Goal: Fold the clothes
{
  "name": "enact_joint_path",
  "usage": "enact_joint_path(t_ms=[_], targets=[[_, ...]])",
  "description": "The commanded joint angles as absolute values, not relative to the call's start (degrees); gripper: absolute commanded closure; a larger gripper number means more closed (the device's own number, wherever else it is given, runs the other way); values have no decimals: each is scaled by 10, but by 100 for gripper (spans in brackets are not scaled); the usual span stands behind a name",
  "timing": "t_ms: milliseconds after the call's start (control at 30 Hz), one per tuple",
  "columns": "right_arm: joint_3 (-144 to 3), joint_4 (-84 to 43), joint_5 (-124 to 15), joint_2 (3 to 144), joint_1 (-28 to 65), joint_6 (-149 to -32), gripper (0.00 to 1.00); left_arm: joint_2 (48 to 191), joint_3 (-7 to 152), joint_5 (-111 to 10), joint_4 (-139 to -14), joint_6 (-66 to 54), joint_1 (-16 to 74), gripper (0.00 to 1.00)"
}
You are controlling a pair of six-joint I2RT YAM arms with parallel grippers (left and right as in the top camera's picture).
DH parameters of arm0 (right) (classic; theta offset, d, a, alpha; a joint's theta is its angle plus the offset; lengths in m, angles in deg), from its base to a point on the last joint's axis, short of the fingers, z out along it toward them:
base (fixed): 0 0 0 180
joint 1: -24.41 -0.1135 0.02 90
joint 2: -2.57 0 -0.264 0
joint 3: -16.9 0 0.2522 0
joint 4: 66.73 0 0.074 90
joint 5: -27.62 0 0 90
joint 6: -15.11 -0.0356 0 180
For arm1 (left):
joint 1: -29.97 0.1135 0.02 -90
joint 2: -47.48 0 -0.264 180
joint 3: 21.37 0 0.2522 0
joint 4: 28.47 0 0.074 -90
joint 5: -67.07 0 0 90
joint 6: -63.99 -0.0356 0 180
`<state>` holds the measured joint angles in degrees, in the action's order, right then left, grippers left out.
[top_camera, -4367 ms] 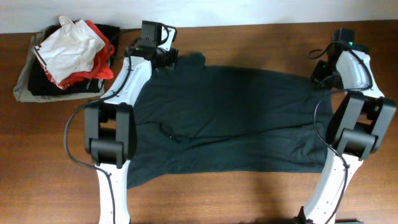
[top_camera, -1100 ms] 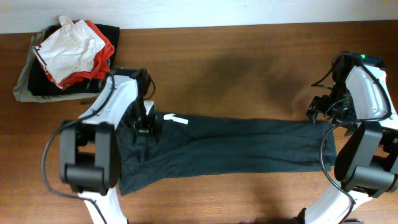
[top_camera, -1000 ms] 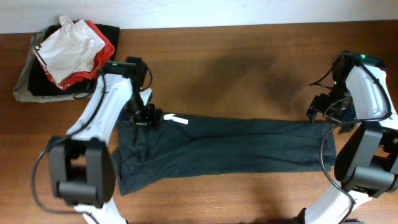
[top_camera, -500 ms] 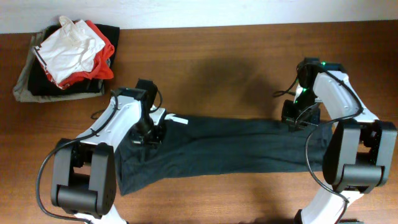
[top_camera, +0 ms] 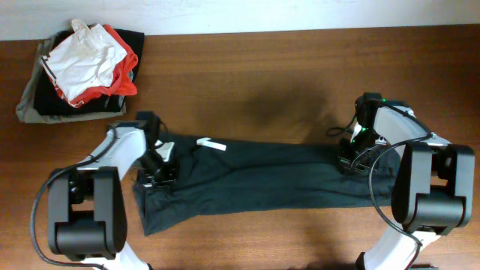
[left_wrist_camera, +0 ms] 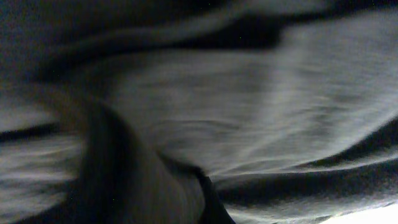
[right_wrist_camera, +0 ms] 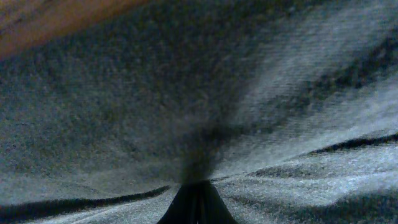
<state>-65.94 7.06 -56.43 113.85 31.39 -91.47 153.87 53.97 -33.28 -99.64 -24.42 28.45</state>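
Overhead view: we find the T-shirt (top_camera: 262,180) lying as a long band across the table (top_camera: 247,82), running from 9 to 3 o'clock.
Left gripper (top_camera: 157,166): jaws together, pressed onto the band's 9 o'clock end; we cannot tell whether cloth is caught.
Right gripper (top_camera: 352,159): jaws clamped on cloth near the 3 o'clock end, creases converging there.
Pile of garments (top_camera: 82,67): 10 o'clock corner.

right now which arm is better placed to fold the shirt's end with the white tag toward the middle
Left. The left gripper is shut on the T-shirt near the white tag; the right gripper pinches the opposite end.
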Motion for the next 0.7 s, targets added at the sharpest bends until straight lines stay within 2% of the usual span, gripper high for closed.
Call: enact_joint_path(t_ms=[0, 267, 433, 667], targets=[[-652, 65, -575, 1132, 347, -923, 96, 1540, 531, -332, -994, -235, 333, 99], [-655, 52, -577, 1132, 414, -921, 96, 1540, 532, -332, -964, -186, 373, 99], [-680, 58, -582, 1132, 422, -921, 96, 1536, 536, -333, -961, -172, 387, 99], [-792, 155, -648, 1132, 422, -953, 96, 1469, 583, -332, -976, -161, 416, 99]])
